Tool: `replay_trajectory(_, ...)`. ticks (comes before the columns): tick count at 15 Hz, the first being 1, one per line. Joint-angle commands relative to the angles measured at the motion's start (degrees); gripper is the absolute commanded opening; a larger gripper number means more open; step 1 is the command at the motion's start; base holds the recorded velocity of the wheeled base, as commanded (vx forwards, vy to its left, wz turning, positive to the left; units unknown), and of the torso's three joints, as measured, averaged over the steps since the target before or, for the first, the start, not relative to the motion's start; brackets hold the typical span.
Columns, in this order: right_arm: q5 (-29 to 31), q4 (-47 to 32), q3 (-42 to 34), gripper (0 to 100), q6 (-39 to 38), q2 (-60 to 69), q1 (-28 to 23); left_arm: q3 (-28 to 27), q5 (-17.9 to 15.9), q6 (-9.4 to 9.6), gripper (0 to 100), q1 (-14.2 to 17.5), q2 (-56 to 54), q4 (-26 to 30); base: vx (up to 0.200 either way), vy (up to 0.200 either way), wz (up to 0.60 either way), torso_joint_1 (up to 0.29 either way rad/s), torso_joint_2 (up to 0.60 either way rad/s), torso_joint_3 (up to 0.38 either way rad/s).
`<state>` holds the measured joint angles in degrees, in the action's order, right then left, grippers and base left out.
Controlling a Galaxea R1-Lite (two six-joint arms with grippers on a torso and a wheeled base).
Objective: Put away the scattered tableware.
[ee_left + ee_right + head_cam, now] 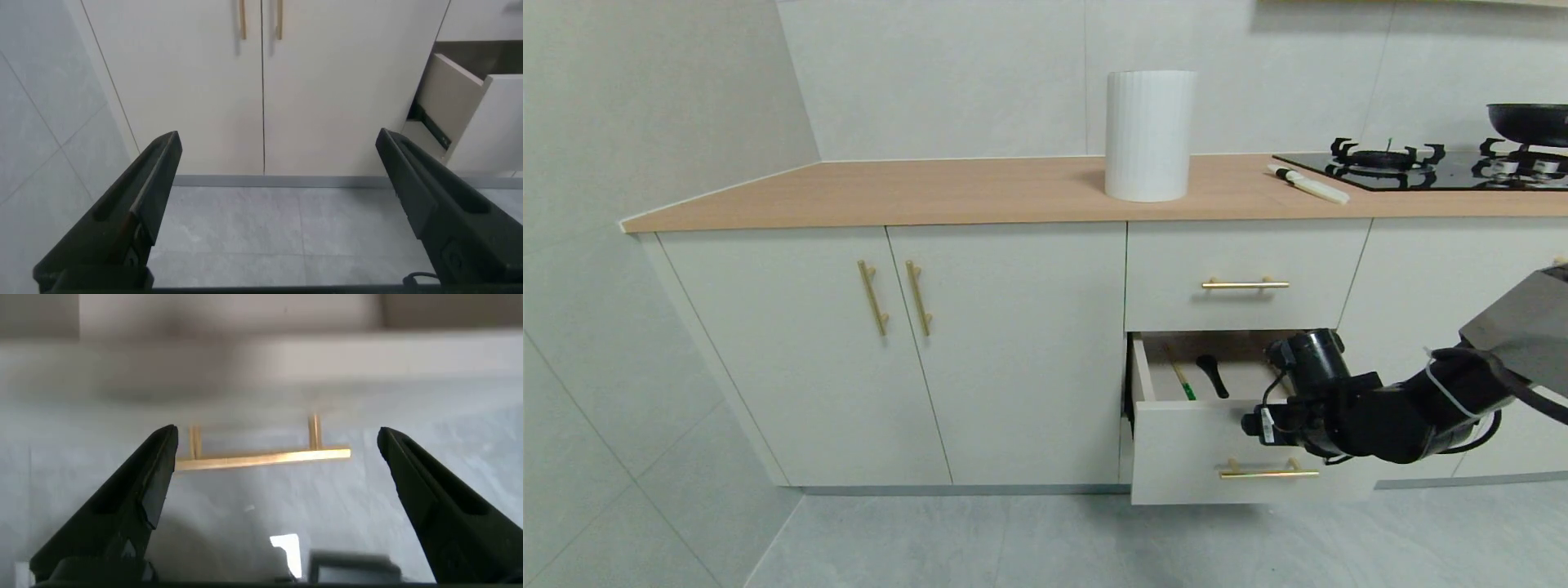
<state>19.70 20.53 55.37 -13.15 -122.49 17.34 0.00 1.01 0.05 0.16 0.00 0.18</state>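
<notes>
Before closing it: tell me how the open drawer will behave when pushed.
The drawer probably glides straight in, since a dark rail shows along its side. The loose black utensil and green-tipped stick inside may slide or rattle if pushed hard.

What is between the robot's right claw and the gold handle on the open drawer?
Nothing I can see. The right gripper is open and points straight at the gold handle of the pulled-out drawer, with only clear space between them. It is not closed on the handle.
</notes>
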Motion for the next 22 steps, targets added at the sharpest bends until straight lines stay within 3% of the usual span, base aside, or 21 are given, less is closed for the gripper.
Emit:
replay_trajectory(1, -0.36, -0.05, 4.84, 100, 0.32, -4.07, -1.08, 0.00, 0.04, -0.05, 100, 0.02, 0.09, -0.01, 0.000, 0.000, 0.00, 0.000, 0.00, 0.000)
replay_trajectory(12, -1.59, -0.14, 24.44, 100, 0.76, -17.08, -3.54, 0.00, 0.04, 0.04, 100, 0.02, 0.00, -0.01, 0.000, 0.000, 0.00, 0.000, 0.00, 0.000)
replay_trajectory(18, -1.95, 0.13, 29.18, 100, 0.32, -20.68, -3.98, 0.00, 0.04, -0.05, 100, 0.02, 0.00, -0.01, 0.000, 0.000, 0.00, 0.000, 0.00, 0.000)
replay_trajectory(22, -3.00, 4.34, 30.76, 100, 0.15, -22.44, -4.94, 0.00, 0.04, 0.04, 100, 0.02, 0.00, -0.01, 0.000, 0.000, 0.00, 0.000, 0.00, 0.000)
